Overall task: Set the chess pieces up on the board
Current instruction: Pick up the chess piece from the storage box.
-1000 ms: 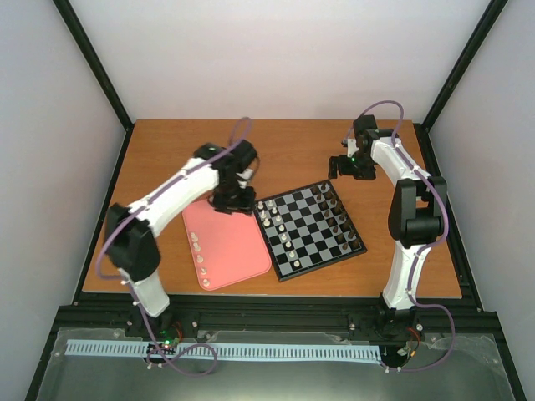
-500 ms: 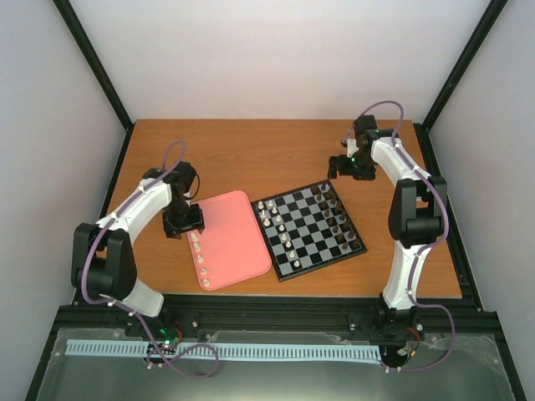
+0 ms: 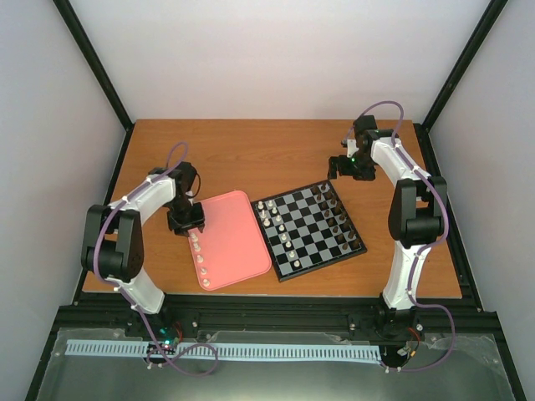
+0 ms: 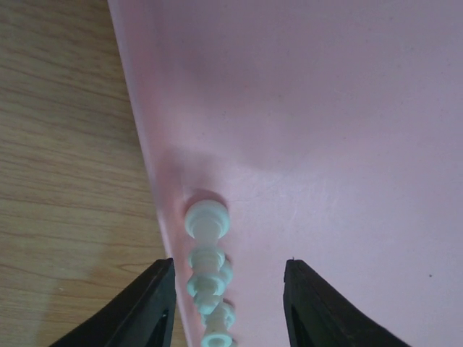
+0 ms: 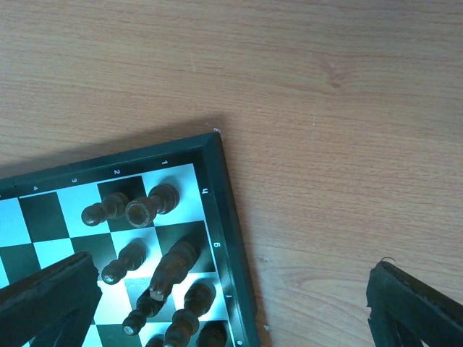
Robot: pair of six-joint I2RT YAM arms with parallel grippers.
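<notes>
A row of cream chess pieces [image 3: 200, 260] stands along the left edge of the pink tray [image 3: 238, 242], the rest of which is bare. More cream pieces line the left side of the board [image 3: 311, 225], just right of the tray, facing dark pieces [image 3: 338, 219] on the right side. The left gripper [image 4: 231, 311] hangs over the row's far end, fingers apart and straddling it without touching. The right gripper [image 5: 231, 311] hovers over the board's far right corner, fingers spread wide with nothing between them.
</notes>
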